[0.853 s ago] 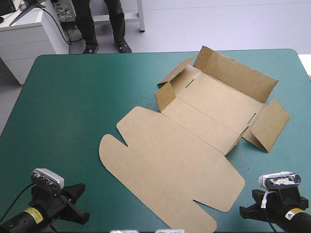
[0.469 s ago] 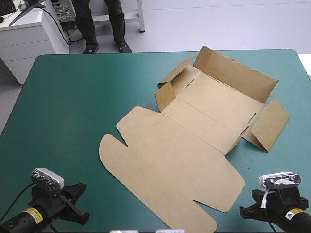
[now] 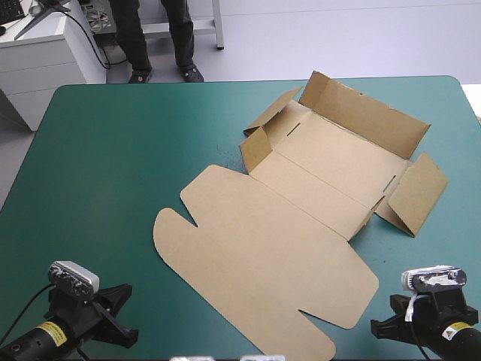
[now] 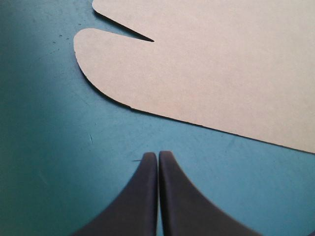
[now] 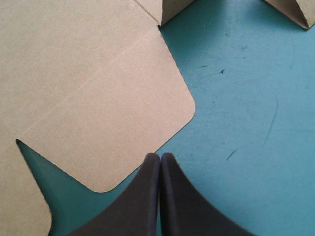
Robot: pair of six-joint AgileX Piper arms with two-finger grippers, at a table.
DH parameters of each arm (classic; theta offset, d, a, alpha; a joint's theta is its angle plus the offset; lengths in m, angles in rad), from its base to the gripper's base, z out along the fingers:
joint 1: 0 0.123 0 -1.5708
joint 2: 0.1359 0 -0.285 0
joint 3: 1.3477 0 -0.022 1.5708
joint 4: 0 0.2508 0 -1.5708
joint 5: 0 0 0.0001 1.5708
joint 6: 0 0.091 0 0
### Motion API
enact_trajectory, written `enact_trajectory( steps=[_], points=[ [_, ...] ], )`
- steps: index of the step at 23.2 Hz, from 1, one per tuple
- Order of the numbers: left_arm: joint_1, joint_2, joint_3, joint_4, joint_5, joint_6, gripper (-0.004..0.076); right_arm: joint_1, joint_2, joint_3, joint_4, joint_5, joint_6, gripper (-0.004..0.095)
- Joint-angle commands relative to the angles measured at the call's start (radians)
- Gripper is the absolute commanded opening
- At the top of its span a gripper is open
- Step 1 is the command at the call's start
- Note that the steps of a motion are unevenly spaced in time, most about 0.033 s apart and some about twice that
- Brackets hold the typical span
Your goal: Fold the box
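The brown box (image 3: 301, 203) lies as a cut sheet on the table's middle and right. Its lid panel (image 3: 255, 256) rests flat toward the near edge, with rounded flaps. At the far end a long wall (image 3: 368, 113) and two side flaps (image 3: 417, 192) stand partly raised. My left gripper (image 3: 122, 310) is at the near left corner, shut and apart from the box. In the left wrist view the gripper (image 4: 158, 154) rests over bare cover, the lid's rounded flap (image 4: 206, 73) just ahead. My right gripper (image 3: 381, 325) (image 5: 160, 155) is shut at the near right, its tip at the edge of a lid flap (image 5: 98, 98).
The teal-green cover (image 3: 98, 165) shows wide to the left of the box, out to the table's left and far edges. A narrower strip of cover (image 5: 246, 98) lies between the right gripper and the raised side flap.
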Motion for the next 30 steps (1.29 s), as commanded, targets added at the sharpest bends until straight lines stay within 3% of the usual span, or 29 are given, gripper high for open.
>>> enact_trajectory(
  steps=[1,10,18,22,27,30],
  points=[
    [-0.003,0.012,-0.034,-0.018,-0.056,0.001,-0.0008,0.002,0.053,-0.100,0.025,-0.023,0.009,-0.0012],
    [-0.003,0.012,-0.034,-0.018,-0.056,0.001,-0.0008,0.002,0.338,-0.426,-0.081,0.103,0.131,-0.0011],
    [-0.003,0.012,-0.034,-0.018,-0.056,0.001,-0.0008,0.002,0.615,-0.654,-0.071,0.104,0.220,0.0000],
    [-0.003,0.012,-0.034,-0.018,-0.058,0.001,-0.0008,0.004,0.748,-0.743,0.054,0.104,0.264,0.0005],
    [-0.003,0.012,-0.034,-0.018,-0.058,0.001,-0.0008,0.004,0.812,-0.791,0.076,0.104,0.303,0.0005],
    [-0.003,0.012,-0.034,-0.018,-0.058,0.001,-0.0008,0.104,0.835,-0.791,0.040,0.104,0.347,0.0005]
  ],
)
